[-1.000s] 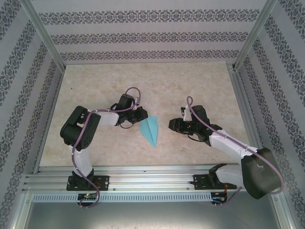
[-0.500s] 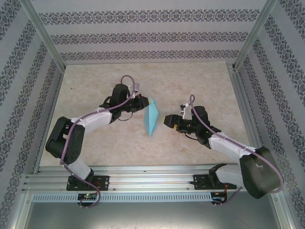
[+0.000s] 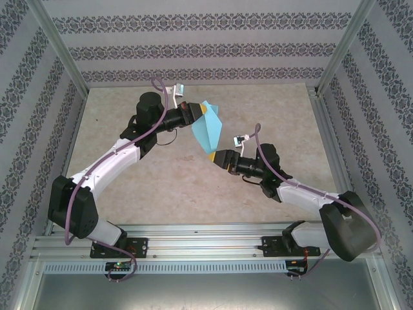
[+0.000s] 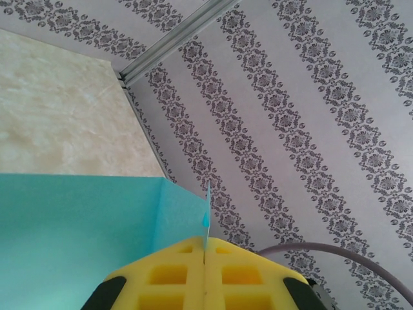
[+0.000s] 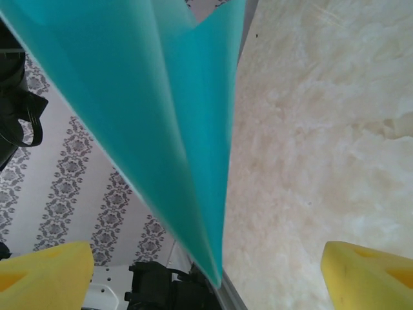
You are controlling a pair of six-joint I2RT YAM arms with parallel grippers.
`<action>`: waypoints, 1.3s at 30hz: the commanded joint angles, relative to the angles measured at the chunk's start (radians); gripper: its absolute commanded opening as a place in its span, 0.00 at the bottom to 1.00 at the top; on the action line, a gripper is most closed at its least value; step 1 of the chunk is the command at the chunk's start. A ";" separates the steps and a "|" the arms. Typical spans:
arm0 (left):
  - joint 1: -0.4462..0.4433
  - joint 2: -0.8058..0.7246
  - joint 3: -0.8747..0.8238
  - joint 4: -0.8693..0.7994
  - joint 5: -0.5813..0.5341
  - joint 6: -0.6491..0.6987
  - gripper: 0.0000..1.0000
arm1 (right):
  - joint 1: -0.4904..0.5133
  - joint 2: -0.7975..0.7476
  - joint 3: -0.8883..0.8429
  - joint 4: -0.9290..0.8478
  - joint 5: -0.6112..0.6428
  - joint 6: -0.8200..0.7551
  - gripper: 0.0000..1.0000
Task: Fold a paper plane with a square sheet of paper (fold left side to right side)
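The square sheet of paper now has the shape of a turquoise paper plane [image 3: 208, 130], a slim dart hanging in the air over the table with its tip pointing down toward me. My left gripper [image 3: 195, 112] is shut on its upper rear edge. In the left wrist view the yellow pads [image 4: 174, 274] pinch a thin paper edge, and the folded blue sheet [image 4: 77, 226] spreads to the left. My right gripper [image 3: 217, 157] stands open just below the tip. In the right wrist view the plane [image 5: 174, 103] points down between the wide-apart yellow fingertips [image 5: 42, 278], touching neither.
The beige marbled table top [image 3: 271, 116] lies below both arms. Patterned walls [image 3: 193, 51] and metal frame posts [image 3: 342, 45] close in the back and sides. A metal rail [image 3: 193, 236] runs along the near edge by the arm bases.
My left arm stretched out and raised the plane off the table toward the back. My right gripper opened wide and moved left, under the plane's tip.
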 commanded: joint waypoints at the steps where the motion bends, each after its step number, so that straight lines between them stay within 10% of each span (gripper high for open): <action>1: -0.011 -0.010 0.027 0.030 0.028 -0.029 0.02 | 0.008 0.026 0.037 0.189 -0.031 0.066 0.86; 31: -0.009 0.014 -0.021 0.046 0.039 -0.047 0.03 | -0.049 0.042 0.000 0.324 -0.076 0.146 0.24; 39: 0.077 -0.116 -0.063 -0.143 -0.022 0.071 0.50 | -0.048 -0.061 0.032 -0.091 0.014 -0.070 0.05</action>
